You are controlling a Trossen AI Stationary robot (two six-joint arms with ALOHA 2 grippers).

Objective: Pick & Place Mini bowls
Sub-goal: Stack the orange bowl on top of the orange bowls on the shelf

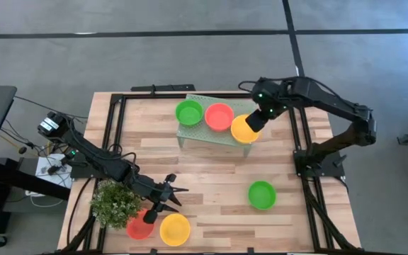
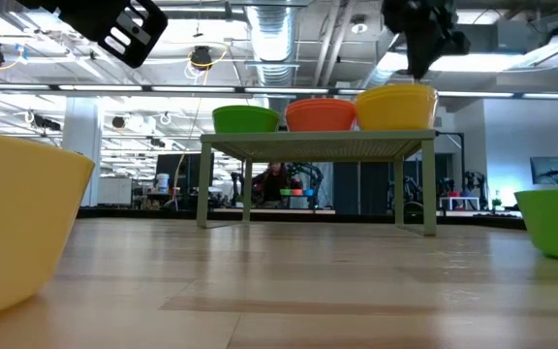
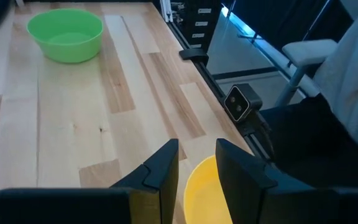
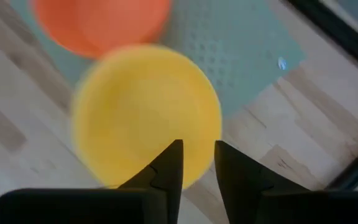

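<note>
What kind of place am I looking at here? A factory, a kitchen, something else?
Most likely a robotics lab or workshop. Two dark robot arms work at a wooden table set in a black metal frame, sorting coloured mini bowls onto a small rack. Behind it is an open hall with bare ceiling ducts and more equipment.

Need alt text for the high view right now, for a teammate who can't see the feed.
Seen from above, the right tool is over a yellow bowl at the end of a pale green rack, next to a red bowl and a green bowl. The left tool hovers near a plant and two more bowls; another green bowl sits alone.
</note>
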